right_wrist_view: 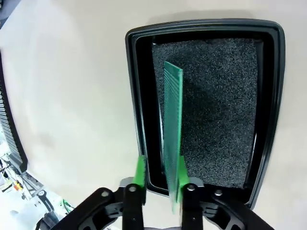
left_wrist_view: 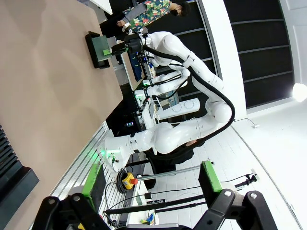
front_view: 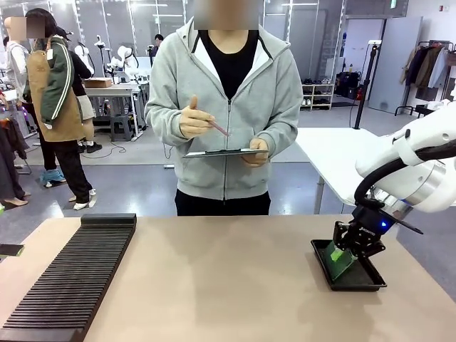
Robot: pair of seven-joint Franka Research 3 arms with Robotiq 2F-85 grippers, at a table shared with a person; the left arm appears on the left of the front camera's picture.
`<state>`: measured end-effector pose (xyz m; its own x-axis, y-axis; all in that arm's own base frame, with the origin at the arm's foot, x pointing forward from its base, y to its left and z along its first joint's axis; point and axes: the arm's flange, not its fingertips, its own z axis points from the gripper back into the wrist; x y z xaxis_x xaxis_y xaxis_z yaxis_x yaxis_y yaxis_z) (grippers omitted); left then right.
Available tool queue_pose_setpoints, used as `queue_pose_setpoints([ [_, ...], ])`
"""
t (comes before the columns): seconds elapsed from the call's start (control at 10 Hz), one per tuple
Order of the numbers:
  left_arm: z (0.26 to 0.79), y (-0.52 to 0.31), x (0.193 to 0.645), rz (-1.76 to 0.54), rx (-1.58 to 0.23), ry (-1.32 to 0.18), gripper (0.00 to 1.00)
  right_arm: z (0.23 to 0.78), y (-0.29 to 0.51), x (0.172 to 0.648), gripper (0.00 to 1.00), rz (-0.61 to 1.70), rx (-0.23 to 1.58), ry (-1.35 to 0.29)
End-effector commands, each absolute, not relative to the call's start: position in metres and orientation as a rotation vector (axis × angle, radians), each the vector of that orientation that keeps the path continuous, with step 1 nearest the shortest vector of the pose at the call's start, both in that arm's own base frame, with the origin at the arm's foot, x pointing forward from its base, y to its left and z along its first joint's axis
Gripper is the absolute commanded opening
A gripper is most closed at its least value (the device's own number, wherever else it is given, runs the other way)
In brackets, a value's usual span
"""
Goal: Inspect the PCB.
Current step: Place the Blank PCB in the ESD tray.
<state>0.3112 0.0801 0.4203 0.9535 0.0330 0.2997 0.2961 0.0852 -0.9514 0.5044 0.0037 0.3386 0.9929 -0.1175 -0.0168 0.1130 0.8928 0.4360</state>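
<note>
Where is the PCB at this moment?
Front view: the PCB is on the table's right side, tilted over the black tray, between the right claw's fingers.

Grey polished floor (front_view: 142, 153), white table (front_view: 335, 153) at right, shoe shelf (front_view: 317, 96), coat rack (front_view: 427, 68)

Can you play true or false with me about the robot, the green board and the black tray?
1. The PCB is over the black tray. True.
2. The PCB lies flat. False: it stands on edge, tilted, between the right gripper fingers.
3. The person holds a clipboard. True.
4. The tray sits at the robot's left. False: it is at the robot's right side.
5. The left gripper holds a PCB. False: it is open, with nothing between its fingers.
</note>
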Motion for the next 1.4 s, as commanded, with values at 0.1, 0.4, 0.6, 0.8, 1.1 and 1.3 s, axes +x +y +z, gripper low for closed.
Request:
queue_pose_setpoints([
  [0.1, 0.421, 0.080, 0.311, -0.197, -1.470, -0.272, 1.00, 0.337, 0.015, 0.490, 0.82, -0.164, 0.370, -0.074],
  [0.4, 0.421, 0.080, 0.311, -0.197, -1.470, -0.272, 1.00, 0.350, 0.017, 0.485, 1.00, -0.167, 0.294, -0.146],
  [0.6, 0.421, 0.080, 0.311, -0.197, -1.470, -0.272, 1.00, 0.363, 0.023, 0.479, 1.00, -0.149, 0.227, -0.159],
  [0.8, 0.421, 0.080, 0.311, -0.197, -1.470, -0.272, 1.00, 0.374, 0.024, 0.476, 1.00, -0.145, 0.232, -0.162],
  [1.1, 0.421, 0.080, 0.311, -0.197, -1.470, -0.272, 1.00, 0.373, 0.025, 0.477, 1.00, -0.129, 0.280, -0.177],
  [1.3, 0.421, 0.080, 0.311, -0.197, -1.470, -0.272, 1.00, 0.374, 0.019, 0.479, 1.00, -0.118, 0.248, -0.171],
])
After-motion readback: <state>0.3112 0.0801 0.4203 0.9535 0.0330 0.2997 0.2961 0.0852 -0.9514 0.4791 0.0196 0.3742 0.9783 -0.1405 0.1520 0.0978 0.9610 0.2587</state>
